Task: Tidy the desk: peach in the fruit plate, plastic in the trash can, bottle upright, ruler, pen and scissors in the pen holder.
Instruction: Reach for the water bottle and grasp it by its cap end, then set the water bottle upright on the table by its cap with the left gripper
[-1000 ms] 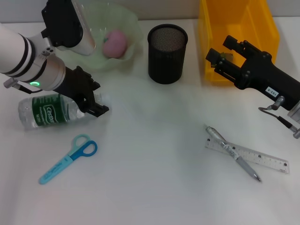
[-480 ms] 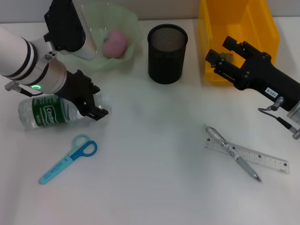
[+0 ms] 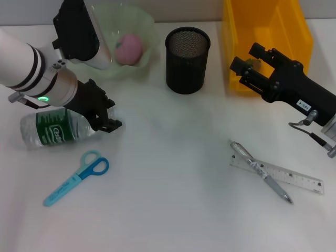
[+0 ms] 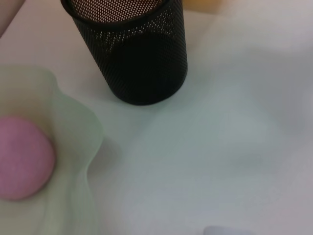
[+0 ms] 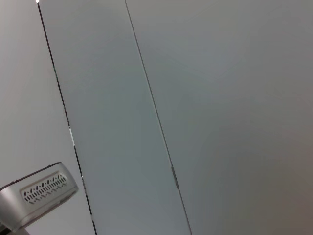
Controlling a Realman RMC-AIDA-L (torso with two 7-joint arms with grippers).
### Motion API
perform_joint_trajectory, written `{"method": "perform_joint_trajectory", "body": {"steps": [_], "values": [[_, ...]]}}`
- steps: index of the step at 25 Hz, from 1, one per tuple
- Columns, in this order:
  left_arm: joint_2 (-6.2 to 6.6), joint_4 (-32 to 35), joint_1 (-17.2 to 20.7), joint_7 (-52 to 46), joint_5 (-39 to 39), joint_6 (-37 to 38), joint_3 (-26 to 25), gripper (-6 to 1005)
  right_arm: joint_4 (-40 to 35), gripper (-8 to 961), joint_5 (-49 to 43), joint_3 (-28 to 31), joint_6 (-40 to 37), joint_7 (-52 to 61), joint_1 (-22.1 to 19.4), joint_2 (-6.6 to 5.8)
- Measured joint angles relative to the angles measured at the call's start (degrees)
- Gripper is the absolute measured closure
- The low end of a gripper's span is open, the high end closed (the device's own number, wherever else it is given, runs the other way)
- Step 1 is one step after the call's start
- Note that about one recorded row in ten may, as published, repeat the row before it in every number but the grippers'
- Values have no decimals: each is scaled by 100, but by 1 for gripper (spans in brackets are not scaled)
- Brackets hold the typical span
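Note:
A clear bottle with a green label lies on its side at the left. My left gripper is open around its neck end. The pink peach rests in the pale green fruit plate, which also shows in the left wrist view as plate and peach. The black mesh pen holder stands upright and looks empty. Blue scissors lie front left. A pen lies across the clear ruler at the front right. My right gripper hangs open at the yellow trash can. Some plastic is in view.
The white table has bare room in its middle and front. The right wrist view shows only a grey wall and a small silver device.
The bottle's base end has swung slightly toward the table's front, and my left gripper has shifted a little with it. The right arm has barely moved.

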Motion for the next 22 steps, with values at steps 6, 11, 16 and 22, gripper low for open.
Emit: {"method": "perform_joint_trajectory", "body": {"steps": [6, 11, 16, 22], "values": [[-4, 48, 19, 0, -11, -59, 74, 429, 6, 238, 0, 0, 0, 5, -9, -4], [-5, 140, 42, 7, -83, -74, 85, 559, 16, 238, 0, 58, 0, 8, -25, -6], [-6, 283, 90, 25, -113, -50, 85, 560, 27, 238, 12, 68, 0, 11, -35, -6], [8, 678, 278, 7, -333, -17, 84, 561, 107, 237, 58, 215, 0, 13, -31, -6]]}}
